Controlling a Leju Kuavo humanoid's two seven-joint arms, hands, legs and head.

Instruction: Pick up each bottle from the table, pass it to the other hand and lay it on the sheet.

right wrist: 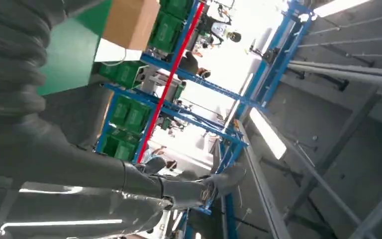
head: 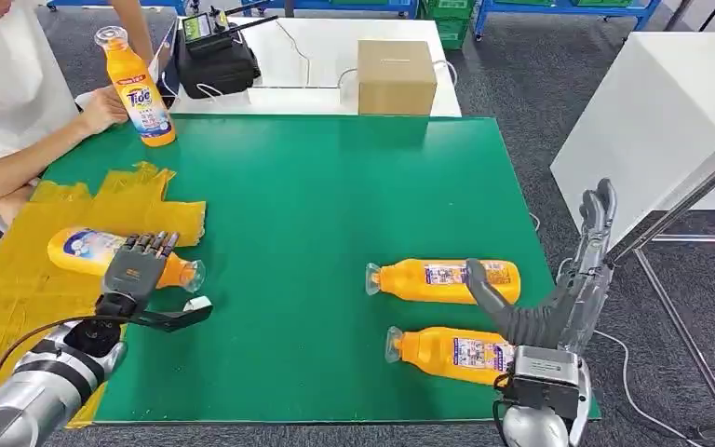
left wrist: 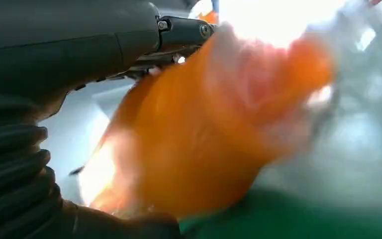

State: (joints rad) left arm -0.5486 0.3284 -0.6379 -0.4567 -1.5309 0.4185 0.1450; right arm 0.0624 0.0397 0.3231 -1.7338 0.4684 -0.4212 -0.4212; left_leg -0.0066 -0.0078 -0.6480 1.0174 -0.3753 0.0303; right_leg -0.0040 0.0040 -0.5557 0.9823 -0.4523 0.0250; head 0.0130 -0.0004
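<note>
the bottle lay on the yellow sheet under our left hand, fingers draped over it to set it down, while our right hand hung open, empty, above two more bottles.

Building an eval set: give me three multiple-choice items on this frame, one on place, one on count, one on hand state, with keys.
1. Where is the bottle under the left hand?
A. on the cardboard box
B. at the yellow sheet's edge
C. on the floor

2. How many orange bottles lie near the right hand?
A. two
B. none
C. four

3. What is the right hand's state?
A. gripping a bottle
B. open, holding nothing
C. pressing the box

Key: B, the held bottle lies partly on the yellow sheet; A, far bottle and near bottle; B, its fingers are spread, empty.
</note>
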